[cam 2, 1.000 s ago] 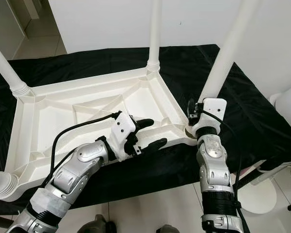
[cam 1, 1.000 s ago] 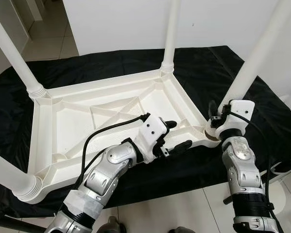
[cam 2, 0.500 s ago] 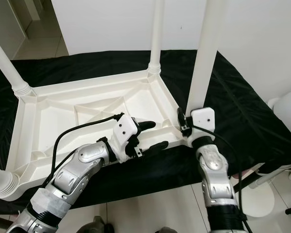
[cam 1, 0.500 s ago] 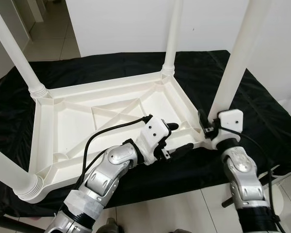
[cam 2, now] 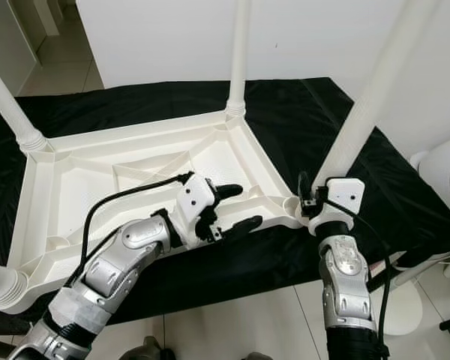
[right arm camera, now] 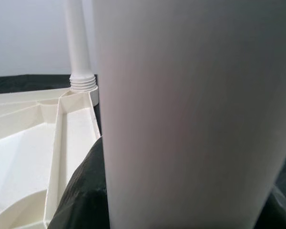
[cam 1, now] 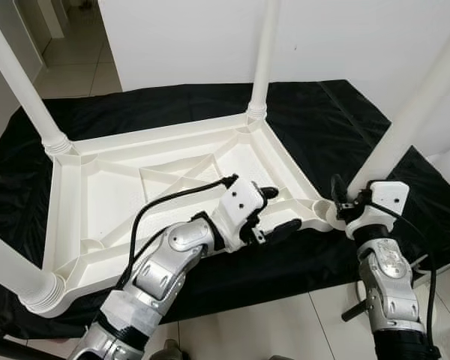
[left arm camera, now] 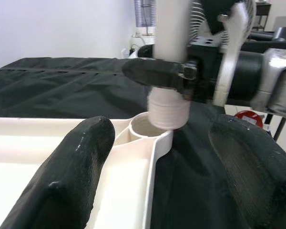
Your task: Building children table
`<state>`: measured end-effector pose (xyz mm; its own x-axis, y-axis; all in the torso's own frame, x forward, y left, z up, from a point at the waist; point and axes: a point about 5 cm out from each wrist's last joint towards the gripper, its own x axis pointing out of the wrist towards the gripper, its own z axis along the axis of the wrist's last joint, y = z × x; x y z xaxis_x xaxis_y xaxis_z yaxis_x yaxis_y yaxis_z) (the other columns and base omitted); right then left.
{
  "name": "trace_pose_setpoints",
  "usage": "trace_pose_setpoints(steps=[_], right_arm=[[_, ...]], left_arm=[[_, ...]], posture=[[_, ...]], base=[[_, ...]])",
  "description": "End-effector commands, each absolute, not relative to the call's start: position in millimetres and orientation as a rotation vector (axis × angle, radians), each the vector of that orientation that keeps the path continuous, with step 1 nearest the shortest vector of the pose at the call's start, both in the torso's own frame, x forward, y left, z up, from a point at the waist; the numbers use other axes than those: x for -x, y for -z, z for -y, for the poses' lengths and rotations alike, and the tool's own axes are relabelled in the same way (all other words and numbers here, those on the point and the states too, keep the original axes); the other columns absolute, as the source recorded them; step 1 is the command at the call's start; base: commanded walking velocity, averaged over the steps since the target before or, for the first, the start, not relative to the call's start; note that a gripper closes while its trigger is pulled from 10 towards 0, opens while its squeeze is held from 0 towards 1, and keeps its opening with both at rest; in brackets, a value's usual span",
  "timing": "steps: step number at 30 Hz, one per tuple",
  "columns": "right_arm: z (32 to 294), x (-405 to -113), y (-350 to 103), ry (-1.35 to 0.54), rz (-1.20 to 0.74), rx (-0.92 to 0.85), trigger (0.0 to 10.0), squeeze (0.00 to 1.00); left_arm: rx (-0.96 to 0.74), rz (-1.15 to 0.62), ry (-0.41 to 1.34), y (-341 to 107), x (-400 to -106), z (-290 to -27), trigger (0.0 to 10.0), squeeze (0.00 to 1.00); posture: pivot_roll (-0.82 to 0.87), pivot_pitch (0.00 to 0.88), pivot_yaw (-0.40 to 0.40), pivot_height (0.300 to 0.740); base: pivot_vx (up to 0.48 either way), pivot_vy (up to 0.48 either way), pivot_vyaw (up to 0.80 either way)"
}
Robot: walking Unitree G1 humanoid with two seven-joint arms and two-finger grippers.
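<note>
A white plastic tabletop (cam 1: 105,195) lies upside down on a black cloth (cam 1: 322,112). Legs stand in three corners: far left (cam 1: 22,90), far right (cam 1: 262,60) and near left (cam 1: 7,270). My right gripper (cam 1: 350,208) is shut on the fourth leg (cam 1: 412,112), which leans to the right. Its threaded end (left arm camera: 168,107) hovers just over the near right corner socket (left arm camera: 145,128), a little off centre. My left gripper (cam 1: 279,210) is open, one finger inside the near rim and one outside it, close to that socket.
The cloth-covered surface ends just before my arms, with tiled floor (cam 1: 285,330) below. A white fan (cam 2: 442,172) stands at the right. A white wall (cam 1: 195,30) runs along the back, with a doorway at the far left.
Half a second ago the held leg stood nearly upright over the socket; now it leans right again and my right gripper has shifted right. The left gripper has kept its place.
</note>
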<state>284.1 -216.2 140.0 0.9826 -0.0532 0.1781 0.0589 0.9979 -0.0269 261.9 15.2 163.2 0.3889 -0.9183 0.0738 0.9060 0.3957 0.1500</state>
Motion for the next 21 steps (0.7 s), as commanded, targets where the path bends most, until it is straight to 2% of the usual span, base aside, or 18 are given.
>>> trace_pose_setpoints(steps=[1,9,16,21], right_arm=[[214,-286,-123,0.061,0.096,-0.016,10.0,0.0],[205,-302,-129,0.049,0.105,-0.061,10.0,0.0],[191,-300,-128,-0.095,0.094,0.148,10.0,0.0],[188,-296,-122,-0.142,0.081,0.193,10.0,0.0]], left_arm=[[-0.115,0.155,1.231,-163,-260,-12,10.0,0.0],[-0.118,0.161,1.234,-165,-260,-10,10.0,0.0],[-0.121,0.16,1.222,-165,-258,-12,10.0,0.0],[-0.119,0.158,1.213,-165,-259,-13,10.0,0.0]], posture=[[-0.02,0.0,0.039,0.74],[-0.02,0.0,0.039,0.74],[0.0,0.0,0.028,0.74],[0.0,0.0,0.029,0.74]], base=[[0.0,0.0,0.0],[0.0,0.0,0.0],[0.0,0.0,0.0],[0.0,0.0,0.0]])
